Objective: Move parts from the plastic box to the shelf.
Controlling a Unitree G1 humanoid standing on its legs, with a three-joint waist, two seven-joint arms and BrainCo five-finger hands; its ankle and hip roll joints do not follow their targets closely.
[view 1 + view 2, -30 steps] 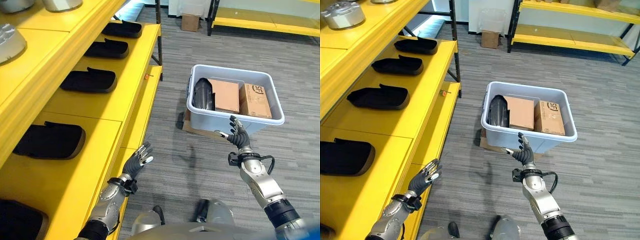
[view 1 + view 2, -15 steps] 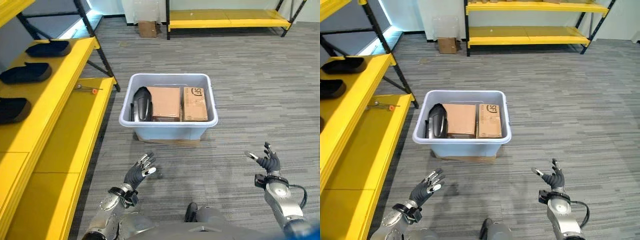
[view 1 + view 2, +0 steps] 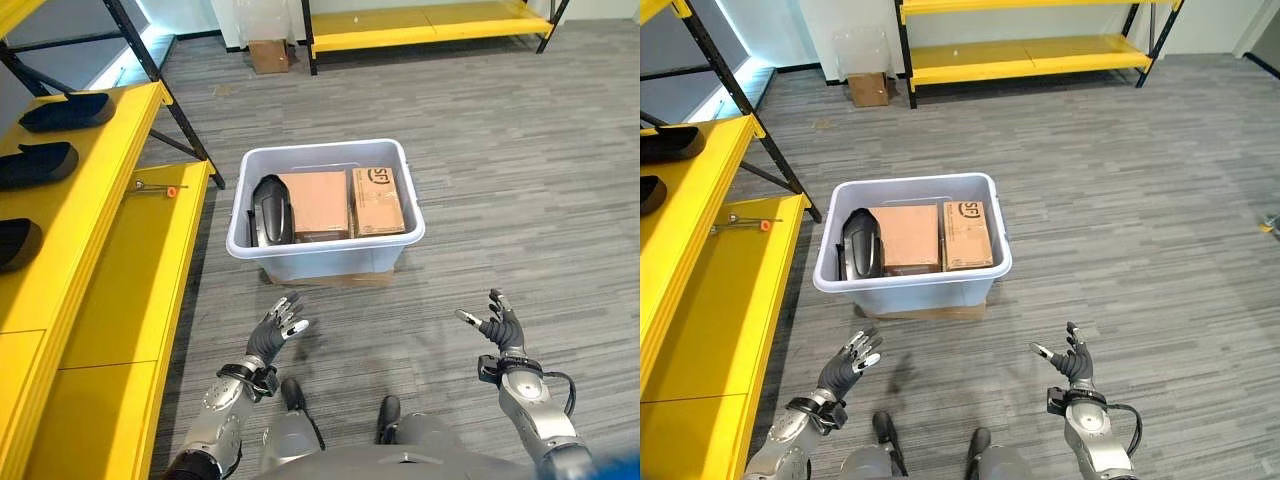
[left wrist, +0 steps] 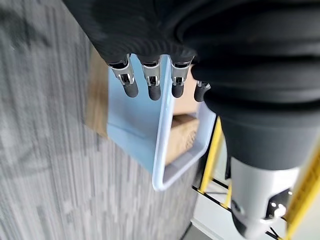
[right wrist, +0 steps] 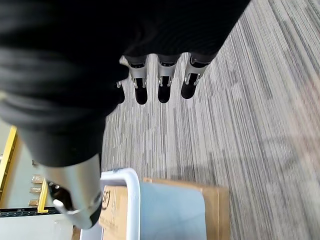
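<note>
Both hands hanging empty, fingers spread wide, short of the plastic box [image 3: 325,225].
I'm seeing the box at 12 o'clock between left hand [image 3: 276,330] and right hand [image 3: 497,325]; black part [image 3: 268,208] inside, showing from the head views.

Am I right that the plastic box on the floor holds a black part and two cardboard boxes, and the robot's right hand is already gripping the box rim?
Not quite. The plastic box does hold a black part and two cardboard boxes, but the right hand is not on the rim: the left eye view shows it open above the carpet, short of the box. The left hand is open and apart from it too.
</note>
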